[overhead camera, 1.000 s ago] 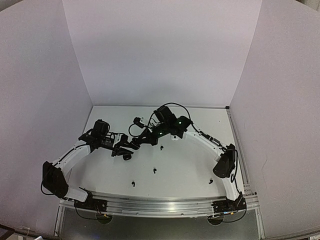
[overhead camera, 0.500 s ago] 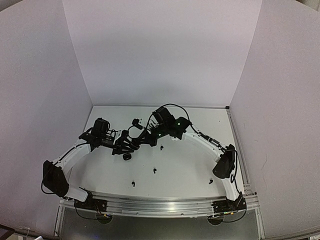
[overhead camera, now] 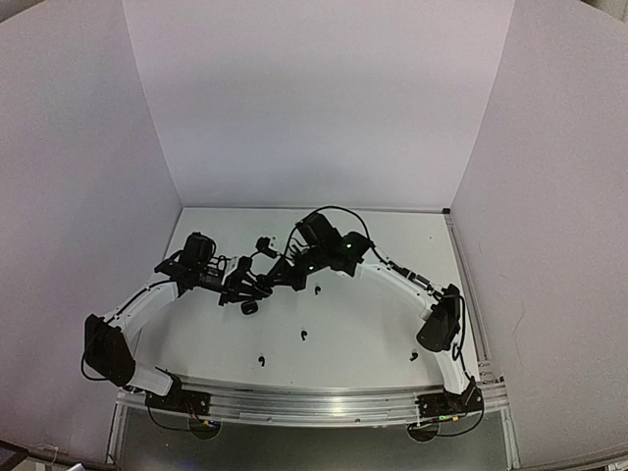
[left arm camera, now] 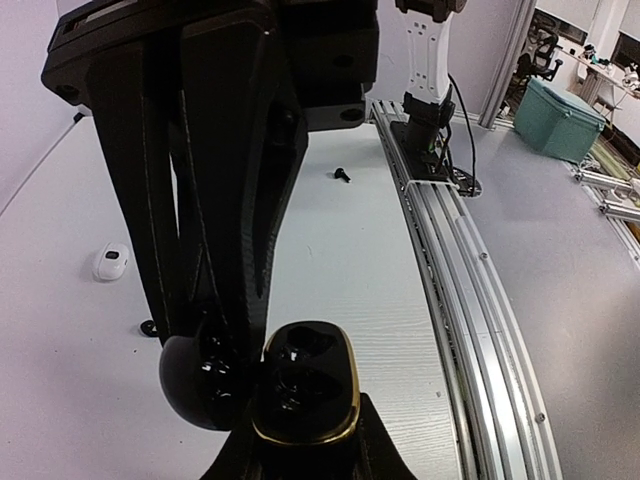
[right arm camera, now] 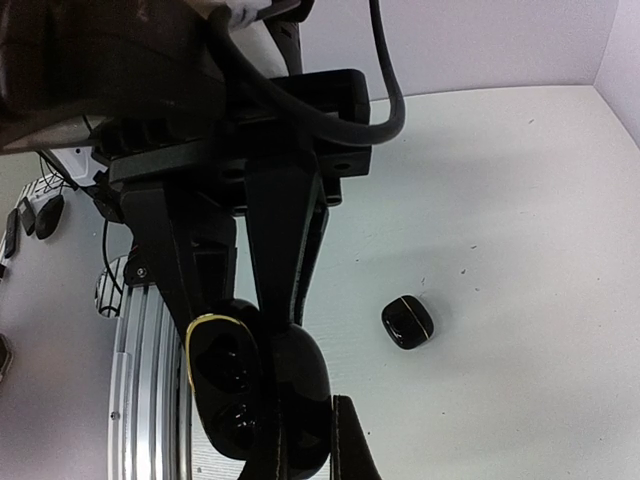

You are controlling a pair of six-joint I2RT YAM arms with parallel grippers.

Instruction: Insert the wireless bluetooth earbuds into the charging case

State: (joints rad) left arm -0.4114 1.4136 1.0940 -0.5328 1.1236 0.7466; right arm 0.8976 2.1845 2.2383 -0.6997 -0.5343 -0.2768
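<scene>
Left wrist view, close on charging case held open above table: left gripper clamped on gold-rimmed half, right gripper pinching lid, apparently baring sockets. Loose earbuds on table, apart from case.

This is looking like a robotics lab: white screens are boxing in the table, a metal rail is running along its edge, and a teal bin is sitting beyond.

Overhead, earbuds — shapeless dark specks
</scene>
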